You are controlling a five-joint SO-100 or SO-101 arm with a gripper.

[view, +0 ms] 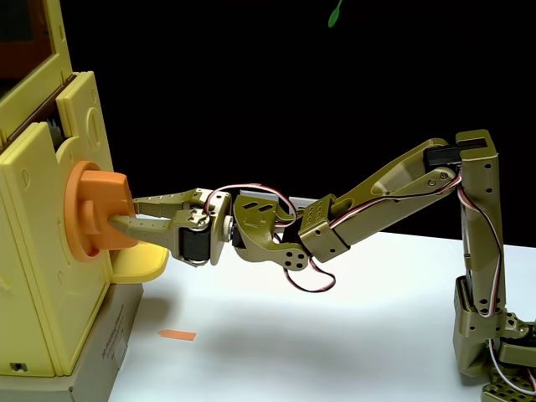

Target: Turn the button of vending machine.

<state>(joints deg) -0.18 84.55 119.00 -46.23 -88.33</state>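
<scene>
The vending machine is a big yellow plastic box filling the left edge of the fixed view. Its button, an orange disc with a thick bar sticking out to the right, sits on the machine's side face. My olive-green gripper reaches in from the right, stretched out level. One finger lies in front of the bar and the other reaches its right end, with the jaws nearly shut at the button's bar. The second fingertip is partly hidden by the orange bar.
A yellow rounded tray juts out just below the gripper. The machine stands on a grey cardboard box. A small orange tag lies on the white table. The arm's base stands at the right.
</scene>
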